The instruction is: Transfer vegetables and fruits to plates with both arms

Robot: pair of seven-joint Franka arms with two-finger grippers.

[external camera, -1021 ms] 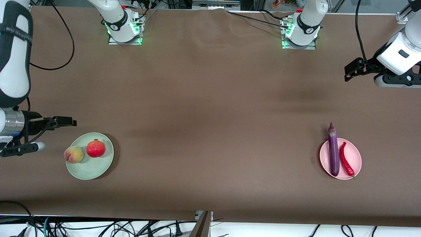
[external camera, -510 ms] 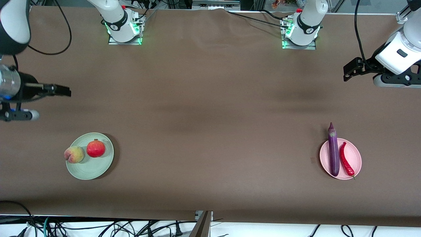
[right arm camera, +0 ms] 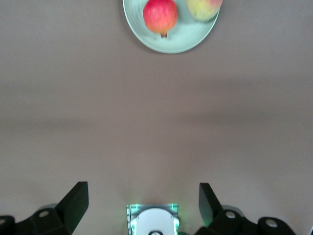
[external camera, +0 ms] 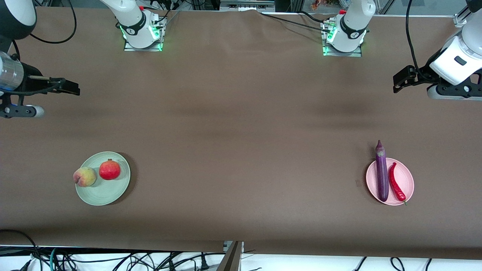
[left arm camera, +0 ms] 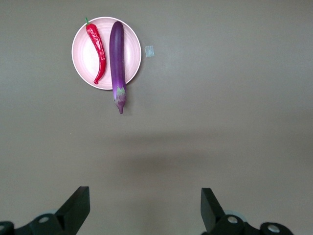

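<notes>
The brown desk (external camera: 241,124) fills the frame; both arms sit at its edges, presumably clear because the sorting looks finished. The left end effector (external camera: 400,79), upper right, and the right end effector (external camera: 71,87), upper left, each hang spread wide and empty. Lower left, the green plate (external camera: 109,194) carries the yellowish-pink peach (external camera: 84,176) beside the red pomegranate (external camera: 109,169); lower right, the pink plate (external camera: 408,180) carries the glossy purple eggplant (external camera: 381,171), overhanging its rim, beside the curved red chili (external camera: 395,182).
</notes>
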